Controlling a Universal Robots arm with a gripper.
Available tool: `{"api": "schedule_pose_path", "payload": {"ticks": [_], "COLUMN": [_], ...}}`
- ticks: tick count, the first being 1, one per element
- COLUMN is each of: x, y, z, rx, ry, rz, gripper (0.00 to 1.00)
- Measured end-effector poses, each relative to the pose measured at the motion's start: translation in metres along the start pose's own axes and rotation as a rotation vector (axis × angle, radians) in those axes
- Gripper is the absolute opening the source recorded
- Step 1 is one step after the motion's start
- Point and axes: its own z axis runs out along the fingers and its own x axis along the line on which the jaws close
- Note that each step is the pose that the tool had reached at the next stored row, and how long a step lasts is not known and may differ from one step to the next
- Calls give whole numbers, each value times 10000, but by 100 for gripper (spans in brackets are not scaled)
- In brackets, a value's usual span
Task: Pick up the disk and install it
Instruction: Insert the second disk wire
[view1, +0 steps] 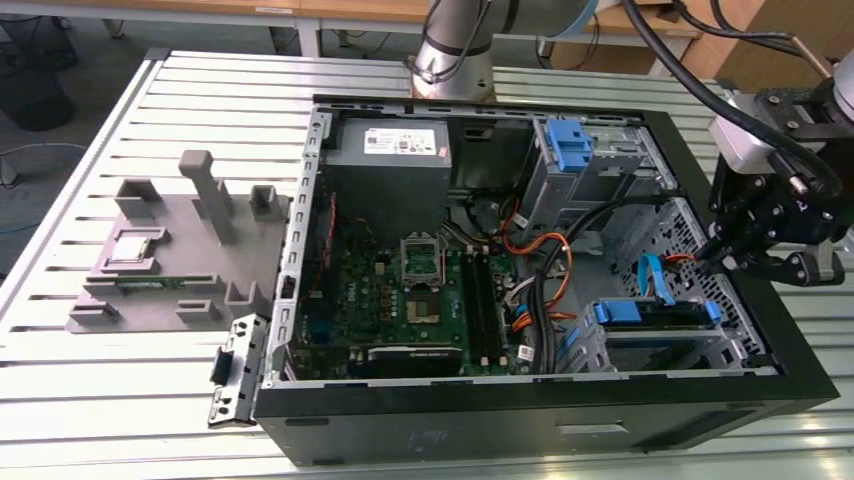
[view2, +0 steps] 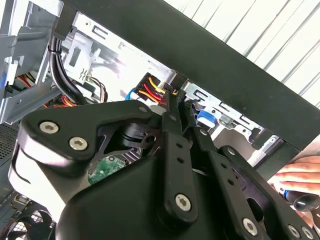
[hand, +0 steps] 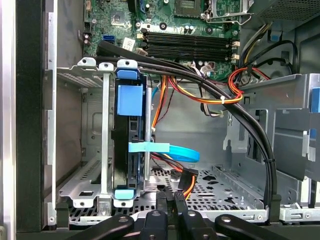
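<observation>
Exterior view has the gripper (view1: 767, 262) at the case's (view1: 747, 395) right wall, fingers seemingly closed on a cable, and the disk (view1: 650, 312) already sits caged.

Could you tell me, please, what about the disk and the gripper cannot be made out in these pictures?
- The disk, first wrist view: edge-on in its metal cage, label face hidden; full seating unclear.
- The disk, exterior view: blue rails visible, its body is sunk in the cage.
- The gripper, second wrist view: its own black linkage covers the fingertips.

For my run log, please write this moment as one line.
gripper: black, near metal drive cage | disk: blue-railed hard drive, in cage
</observation>
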Motion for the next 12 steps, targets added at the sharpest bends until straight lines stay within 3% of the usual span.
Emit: {"api": "schedule_pose_path", "payload": {"ticks": [6,12], "x": [0,-3], "y": [5,171], "z": [4,-4], "rx": [1,99], "ry": [-3,-1], "rz": [-1,-11], "gripper": [17,17]}}
